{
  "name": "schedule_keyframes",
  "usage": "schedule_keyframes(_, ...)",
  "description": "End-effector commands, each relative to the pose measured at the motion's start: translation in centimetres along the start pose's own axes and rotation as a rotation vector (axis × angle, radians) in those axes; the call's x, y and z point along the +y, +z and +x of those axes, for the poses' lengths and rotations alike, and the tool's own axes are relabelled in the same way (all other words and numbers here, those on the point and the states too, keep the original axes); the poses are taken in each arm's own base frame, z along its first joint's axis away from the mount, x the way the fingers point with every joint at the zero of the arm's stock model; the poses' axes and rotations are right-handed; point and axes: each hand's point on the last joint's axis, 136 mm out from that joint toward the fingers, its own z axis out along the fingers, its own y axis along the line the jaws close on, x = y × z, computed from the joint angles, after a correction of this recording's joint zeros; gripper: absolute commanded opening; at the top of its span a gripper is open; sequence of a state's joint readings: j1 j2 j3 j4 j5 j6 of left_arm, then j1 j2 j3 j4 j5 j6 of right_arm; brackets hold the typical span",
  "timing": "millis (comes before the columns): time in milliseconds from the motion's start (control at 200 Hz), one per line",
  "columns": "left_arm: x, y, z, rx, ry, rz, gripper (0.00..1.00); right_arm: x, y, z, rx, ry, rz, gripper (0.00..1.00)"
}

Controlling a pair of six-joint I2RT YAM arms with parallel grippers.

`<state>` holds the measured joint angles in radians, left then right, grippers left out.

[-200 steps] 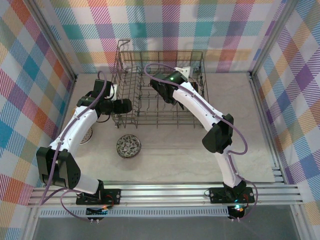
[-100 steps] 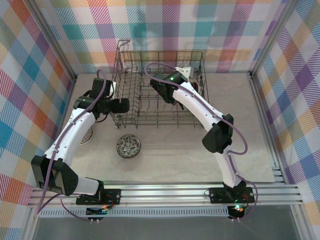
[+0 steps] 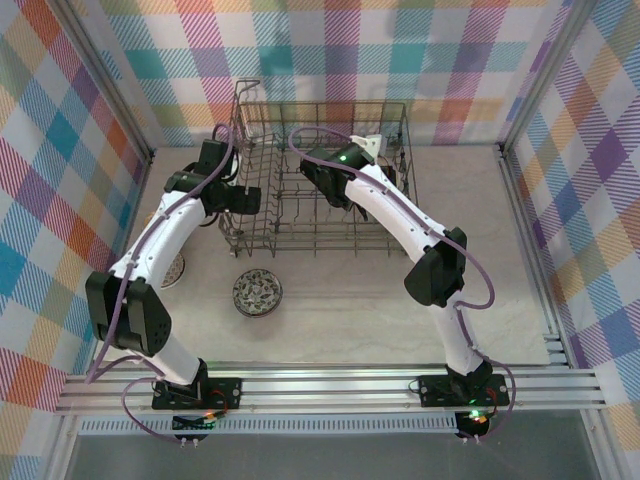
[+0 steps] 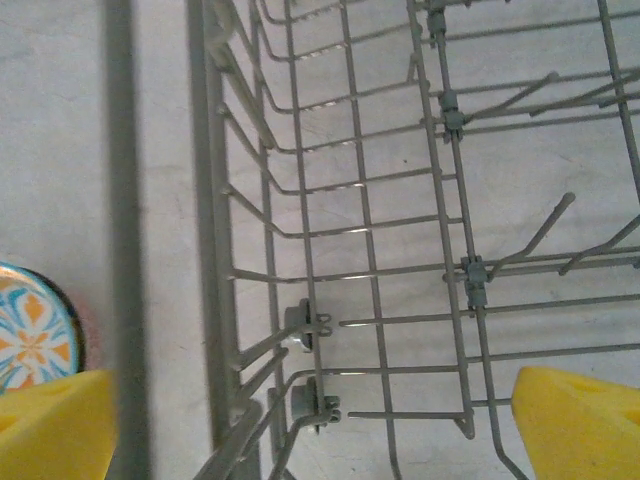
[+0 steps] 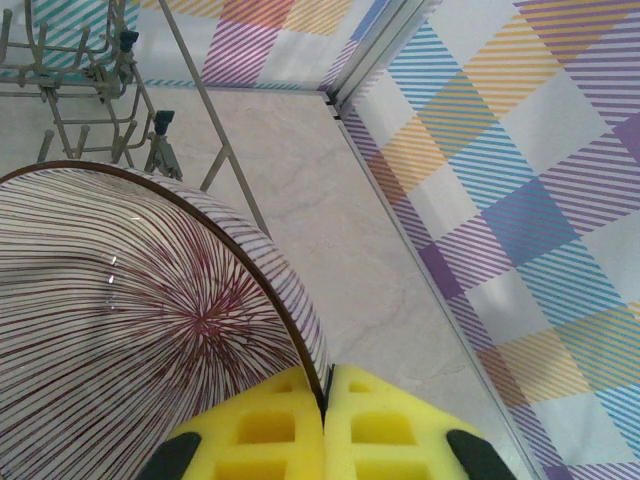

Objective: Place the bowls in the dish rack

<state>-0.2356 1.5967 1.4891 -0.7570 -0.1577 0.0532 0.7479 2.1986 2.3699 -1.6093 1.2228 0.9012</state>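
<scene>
The grey wire dish rack (image 3: 380, 215) stands at the back middle of the table. My right gripper (image 5: 325, 385) is shut on the rim of a white bowl with maroon radial stripes (image 5: 130, 320), held tilted inside the rack, with tines (image 5: 80, 80) beyond it. From above, that gripper (image 3: 322, 185) sits over the rack's right side. My left gripper (image 4: 310, 425) is open and empty over the rack's left wall (image 4: 225, 250); the top view puts it (image 3: 245, 200) at the rack's left side. An orange-teal bowl (image 4: 35, 330) lies on the table just left of it.
A dark grey floral bowl (image 3: 257, 292) sits on the table in front of the rack. The orange-teal bowl (image 3: 173, 270) is partly covered by my left arm. Plaid walls close in the table on three sides.
My left arm has swung toward the back, carrying its open gripper a little farther along the rack's left wall. The right arm and its bowl have stayed put.
</scene>
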Motion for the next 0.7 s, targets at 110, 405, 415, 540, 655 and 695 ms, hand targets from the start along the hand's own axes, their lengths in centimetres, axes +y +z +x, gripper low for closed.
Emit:
schedule_keyframes(110,-3.1,-1.3,-1.1,-0.055,0.005,0.145,0.97,-2.4,-0.7,-0.9,-0.043,-0.023,0.04,0.0)
schedule_keyframes(405,-7.8,-3.1,-0.3,-0.057,0.067,0.249,0.94,-2.8,-0.8,-1.0,-0.041,-0.015,0.042,0.0)
schedule_keyframes(415,-7.9,-3.2,-0.3,-0.059,0.069,0.251,0.94,-2.9,-0.8,-1.0,-0.042,-0.015,0.043,0.0)
schedule_keyframes(540,-9.5,-4.4,0.1,-0.067,0.081,0.285,0.93,-3.4,-0.7,-1.0,-0.04,-0.016,0.052,0.0)
schedule_keyframes(655,-11.1,-5.4,0.5,-0.074,0.097,0.315,0.93,-4.1,-0.6,-0.9,-0.041,-0.023,0.071,0.0)
schedule_keyframes(695,-11.6,-5.7,0.7,-0.074,0.102,0.328,0.92,-4.5,-0.5,-0.8,-0.041,-0.02,0.08,0.0)
